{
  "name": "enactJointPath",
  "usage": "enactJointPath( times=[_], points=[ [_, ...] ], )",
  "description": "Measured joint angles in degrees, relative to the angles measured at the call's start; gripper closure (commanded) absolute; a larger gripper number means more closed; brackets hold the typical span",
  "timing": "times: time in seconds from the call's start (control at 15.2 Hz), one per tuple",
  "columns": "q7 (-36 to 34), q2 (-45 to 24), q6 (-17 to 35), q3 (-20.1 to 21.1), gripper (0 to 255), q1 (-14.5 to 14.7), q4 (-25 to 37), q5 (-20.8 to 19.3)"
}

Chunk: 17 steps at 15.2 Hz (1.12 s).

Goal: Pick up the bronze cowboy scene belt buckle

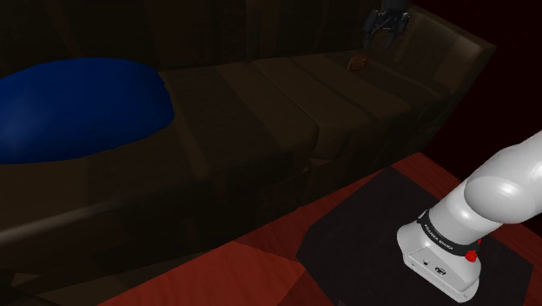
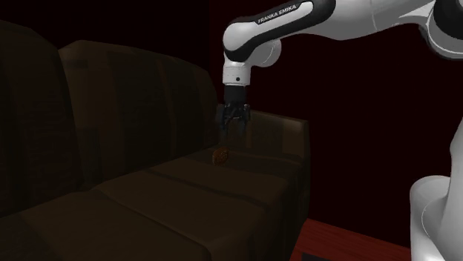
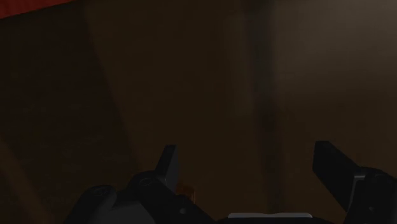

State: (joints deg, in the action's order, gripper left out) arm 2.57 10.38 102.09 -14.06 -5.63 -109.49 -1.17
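The white arm (image 2: 297, 22) reaches out and bends down, its black claw (image 2: 233, 139) pointing downward with fingers (image 3: 167, 167) spread apart.

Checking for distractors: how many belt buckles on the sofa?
1. The belt buckle lies on the sofa seat by the armrest end, just under the open fingers. Dim corners could hide more.

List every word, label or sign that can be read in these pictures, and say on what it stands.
"FRANKA EMIKA": white letters on the arm, second exterior view.
Small white print on the arm's dark band, shoulder view: too small to read.
Buckle and sofa: no text to be seen.
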Motion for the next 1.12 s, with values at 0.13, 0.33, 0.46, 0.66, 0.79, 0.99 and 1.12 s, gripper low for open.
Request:
enactJointPath(
  times=[0.13, 0.33, 0.46, 0.66, 0.79, 0.99, 1.12],
  points=[
    [0.9, -3.74, 0.53, -1.21, 0, -0.68, 2.89, 0.94],
    [2.4, -10.23, 1.11, -2.89, 0, -1.91, 8.13, 2.88],
    [3.68, -14.59, 0.92, -3.97, 0, -3.08, 12.19, 4.38],
    [5.01, -21.67, -0.6, -5.1, 0, -5.06, 19.95, 6.91],
    [6.06, -26.52, -1.49, -5.72, 0, -6.88, 25.09, 8.71],
    [6.95, -33.32, -3.48, -6.24, 0, -9.75, 33.05, 11.15],
    [7.15, -37.83, -5.05, -6.27, 0, -11.64, 38.69, 12.6]
  ],
)
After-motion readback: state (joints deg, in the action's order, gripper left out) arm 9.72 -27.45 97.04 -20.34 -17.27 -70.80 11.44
